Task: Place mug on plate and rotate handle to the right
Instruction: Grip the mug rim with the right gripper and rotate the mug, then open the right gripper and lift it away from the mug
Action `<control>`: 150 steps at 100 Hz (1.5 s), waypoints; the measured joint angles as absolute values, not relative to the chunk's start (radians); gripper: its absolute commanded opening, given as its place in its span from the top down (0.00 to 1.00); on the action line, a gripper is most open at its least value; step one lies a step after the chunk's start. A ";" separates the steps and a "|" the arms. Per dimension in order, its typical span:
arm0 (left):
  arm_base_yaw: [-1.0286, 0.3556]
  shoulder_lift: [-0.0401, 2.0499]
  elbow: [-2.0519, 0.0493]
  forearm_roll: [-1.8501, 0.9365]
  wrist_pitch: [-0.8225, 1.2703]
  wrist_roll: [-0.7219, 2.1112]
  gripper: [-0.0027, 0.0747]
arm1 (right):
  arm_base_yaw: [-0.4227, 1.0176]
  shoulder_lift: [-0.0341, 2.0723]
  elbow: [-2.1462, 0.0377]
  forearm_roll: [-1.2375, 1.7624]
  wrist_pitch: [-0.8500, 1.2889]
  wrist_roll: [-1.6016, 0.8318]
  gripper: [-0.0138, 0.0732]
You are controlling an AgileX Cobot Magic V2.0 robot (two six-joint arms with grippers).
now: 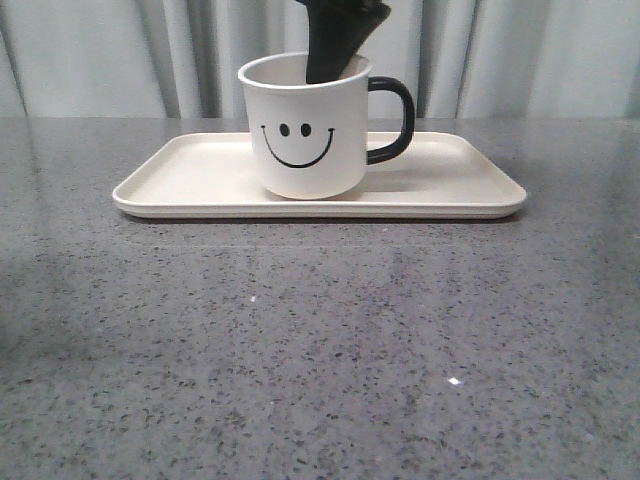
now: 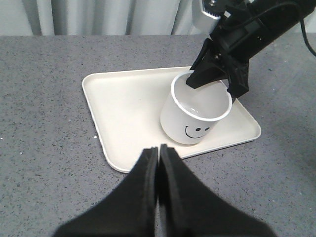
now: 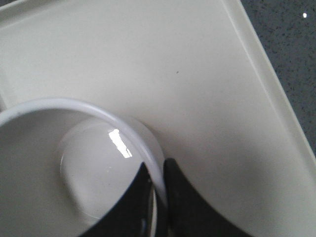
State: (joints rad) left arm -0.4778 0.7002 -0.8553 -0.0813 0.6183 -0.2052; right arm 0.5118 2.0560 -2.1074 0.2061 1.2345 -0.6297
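The mug [image 1: 305, 140] is tipped a little on the plate [image 1: 180, 165], roughly in the middle of it and a little toward the near rim, its smiley face turned toward the front camera. The handle [image 1: 398, 120] sticks out to the right in the front view, which is the robot's right as well. The right gripper [image 3: 160, 190] comes down from above and is clamped on the mug's rim, one finger inside the cup and the other outside against the wall; the right wrist view shows the thin white rim pinched between the two dark fingers, with the bare plate just beyond. The left gripper [image 2: 159, 163] hangs over the grey desk [image 1: 320, 350] on the near side of the plate, well apart from the mug, its two fingers pressed together and holding nothing. Judging by how things lie, both parts of the job look done: the mug is on the plate and its handle already points right. What seems left is only the release: the right gripper would need to let go of the rim and lift straight up without dragging or tipping the mug, since a finger catching the inside wall could twist the handle off its heading. Whether the mug sits fully flat on the plate cannot be told for certain, though in the front view its base looks tilted.
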 measured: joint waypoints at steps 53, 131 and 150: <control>-0.478 0.700 -0.855 -0.086 0.618 -0.205 0.99 | 0.512 2.068 -2.112 0.222 1.192 -0.634 0.48; -0.478 0.700 -0.854 -0.069 0.585 -0.205 0.99 | 0.512 1.886 -2.114 0.252 1.255 -0.541 0.92; -0.478 0.679 -0.841 -0.067 0.570 -0.158 0.99 | 0.512 1.815 -2.084 0.278 1.255 -0.529 0.92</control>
State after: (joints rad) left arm -0.4778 0.6789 -0.8412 -0.0674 0.5701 -0.1577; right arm 0.5118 1.8149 -2.0841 0.2779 1.2554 -0.5289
